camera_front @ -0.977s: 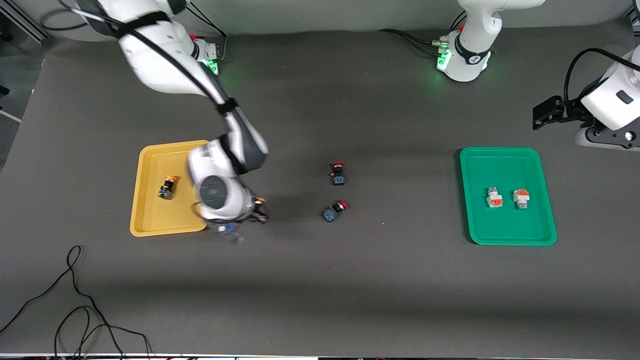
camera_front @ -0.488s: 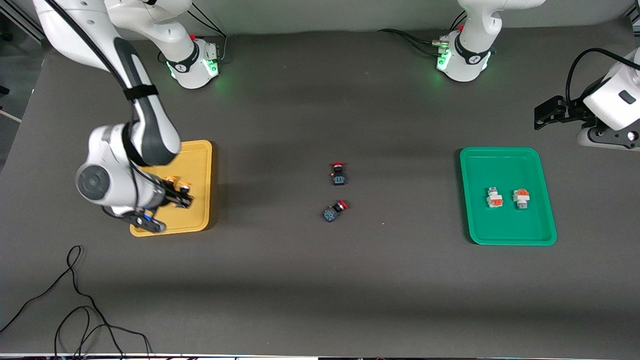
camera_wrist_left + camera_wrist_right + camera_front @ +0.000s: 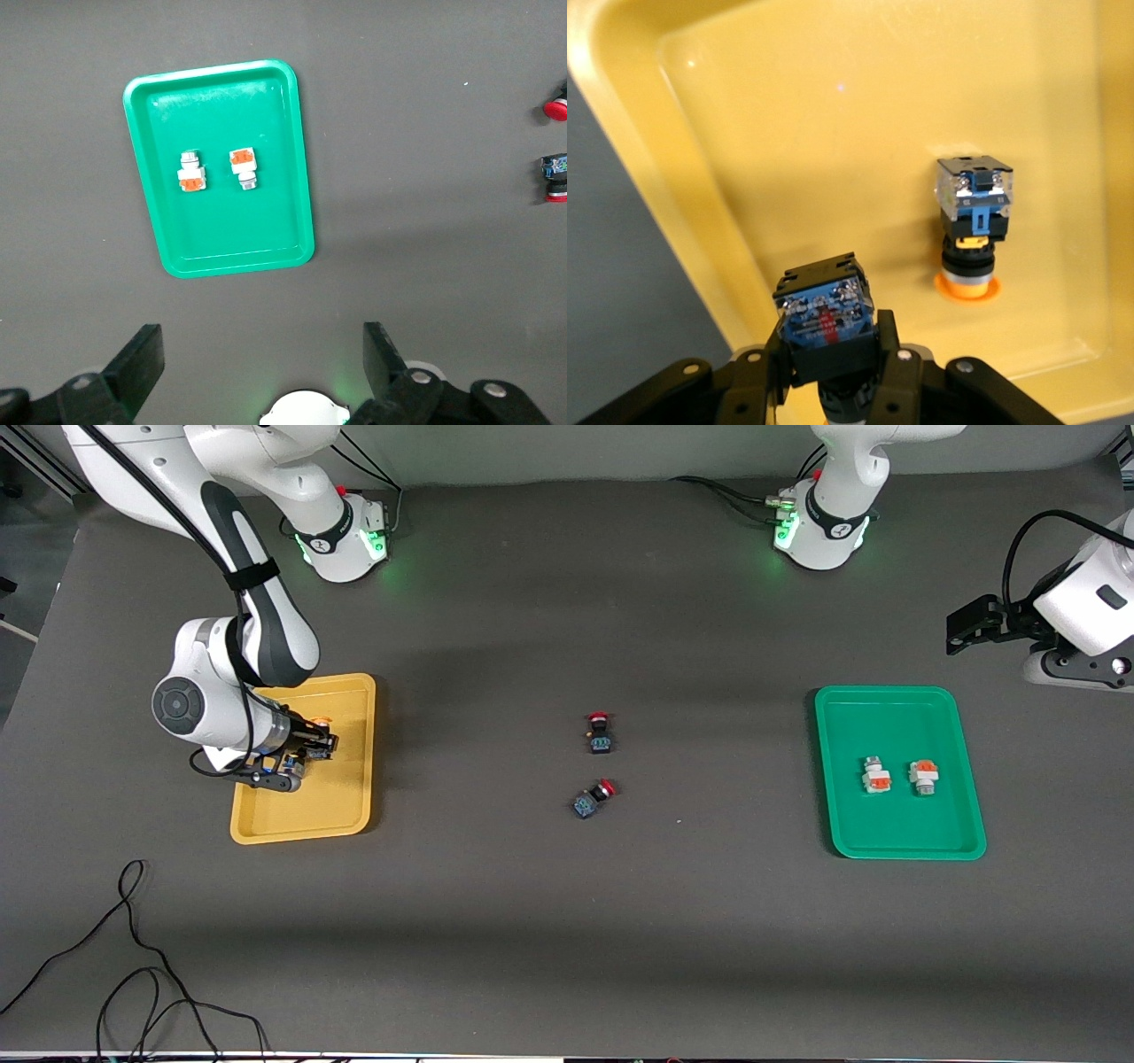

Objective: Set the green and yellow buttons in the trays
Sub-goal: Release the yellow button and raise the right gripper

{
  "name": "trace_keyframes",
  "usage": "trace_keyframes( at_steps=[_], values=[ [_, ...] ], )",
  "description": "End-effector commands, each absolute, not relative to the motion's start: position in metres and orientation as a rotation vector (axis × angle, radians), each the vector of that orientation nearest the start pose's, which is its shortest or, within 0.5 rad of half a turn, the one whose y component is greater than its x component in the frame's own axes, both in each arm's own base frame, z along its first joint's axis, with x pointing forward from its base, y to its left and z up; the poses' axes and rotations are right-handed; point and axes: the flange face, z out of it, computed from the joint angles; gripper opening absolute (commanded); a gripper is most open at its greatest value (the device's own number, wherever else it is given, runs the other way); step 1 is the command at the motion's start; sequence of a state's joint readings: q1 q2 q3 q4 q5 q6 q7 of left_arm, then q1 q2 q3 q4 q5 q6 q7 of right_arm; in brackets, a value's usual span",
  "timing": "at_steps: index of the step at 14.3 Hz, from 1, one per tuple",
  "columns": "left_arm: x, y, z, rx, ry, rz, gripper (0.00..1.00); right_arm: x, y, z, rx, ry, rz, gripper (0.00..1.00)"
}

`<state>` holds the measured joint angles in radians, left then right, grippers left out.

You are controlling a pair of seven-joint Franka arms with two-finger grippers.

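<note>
My right gripper is shut on a black-bodied button with a bluish base and holds it just over the mustard yellow tray, whose floor fills the right wrist view. A second yellow-capped button lies in that tray beside the gripper; in the front view the gripper mostly hides it. The green tray holds two white buttons with orange bands. They also show in the left wrist view. My left gripper is open and empty, high above the table, and waits.
Two black buttons with red caps lie mid-table between the trays. They also show at the edge of the left wrist view. A black cable loops on the table near the front camera at the right arm's end.
My right gripper has carried the yellow-capped button from beside the yellow tray to over it, close to the button lying there. The left arm has not moved.
</note>
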<state>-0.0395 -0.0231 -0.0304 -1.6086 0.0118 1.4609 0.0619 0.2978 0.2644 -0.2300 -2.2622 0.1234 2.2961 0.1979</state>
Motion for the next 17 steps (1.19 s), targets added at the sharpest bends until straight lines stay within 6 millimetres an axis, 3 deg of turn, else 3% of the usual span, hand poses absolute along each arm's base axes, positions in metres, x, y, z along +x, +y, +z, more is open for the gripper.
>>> trace_keyframes(
  at_steps=[1,4,6,8,10,12,15,17],
  values=[
    [0.532,-0.035,0.617,-3.127,0.199,0.2,1.0,0.518,0.026,0.224,-3.112,0.224,0.327,1.0],
    [0.532,-0.036,0.618,-3.124,0.179,0.199,1.0,0.537,0.011,0.274,-3.087,0.268,0.306,1.0],
    [0.532,-0.036,0.619,-3.126,0.175,0.195,1.0,0.555,-0.002,0.333,-3.073,0.28,0.277,1.0],
    [0.532,-0.034,0.62,-3.128,0.173,0.183,1.0,0.572,-0.037,0.403,-3.053,0.34,0.168,1.0],
    [0.532,-0.034,0.621,-3.129,0.173,0.178,1.0,0.58,-0.043,0.463,-3.048,0.273,0.107,1.0],
    [0.531,-0.035,0.621,-3.128,0.175,0.178,1.0,0.571,-0.025,0.498,-3.091,0.161,0.095,1.0],
    [0.532,-0.035,0.621,-3.132,0.173,0.171,1.0,0.567,0.015,0.518,-3.115,0.068,0.059,1.0],
    [0.533,-0.037,0.62,-3.143,0.177,0.169,1.0,0.568,0.024,0.539,-3.115,0.049,0.043,1.0]
  ],
)
